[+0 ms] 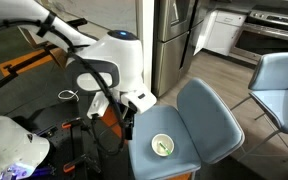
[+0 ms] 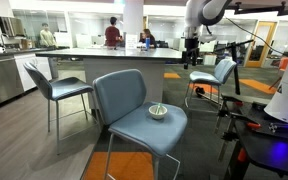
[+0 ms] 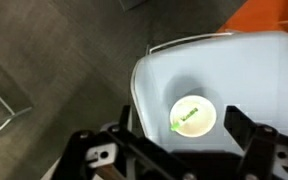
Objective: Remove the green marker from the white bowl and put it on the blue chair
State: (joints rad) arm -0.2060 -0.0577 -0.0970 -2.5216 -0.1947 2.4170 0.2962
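1. Wrist view looks straight down on the white bowl [image 3: 193, 115], which sits on the seat of the blue chair [image 3: 249, 70]. The green marker [image 3: 186, 118] lies slanted inside it, one end near the rim.
2. The pincer [image 3: 181, 128] hangs above the bowl, its jaws spread wide with nothing between them.
3. By my reading, the step in hand is the approach. The marker is not yet grasped, so none of the task is done.
4. The next move calls for a descent over the bowl, with the jaws turned across the marker's slant so they close on its thin shaft rather than on the rim.
5. A thin pen may slip, or the light bowl may shift on the padded seat, so a slow close seems wise.
6. Bare seat beside the bowl leaves room to set the marker down.
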